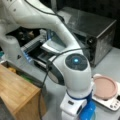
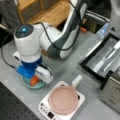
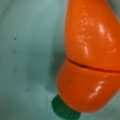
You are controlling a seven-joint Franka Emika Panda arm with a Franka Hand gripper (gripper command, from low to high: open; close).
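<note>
An orange toy carrot [image 3: 90, 57] with a green stub end [image 3: 63, 110] lies in a teal bowl [image 3: 27, 55] and fills much of the right half of the wrist view. In a front view the bowl [image 2: 28, 84] sits on the grey table at the lower left, with the carrot [image 2: 34, 80] showing under the arm's blue and white hand. My gripper [image 2: 33, 76] hangs straight down over the bowl, right above the carrot. The hand hides its fingers, and none show in the wrist view. In a front view the hand [image 1: 85, 110] runs off the bottom edge.
A pink round pan [image 2: 63, 99] [image 1: 104, 87] rests on a white hotplate [image 2: 80, 100] right beside the bowl. A metal oven [image 1: 97, 30] with its door [image 2: 105, 58] open stands behind. A wooden cabinet [image 1: 17, 92] [image 2: 50, 12] and a water bottle [image 2: 102, 30] stand nearby.
</note>
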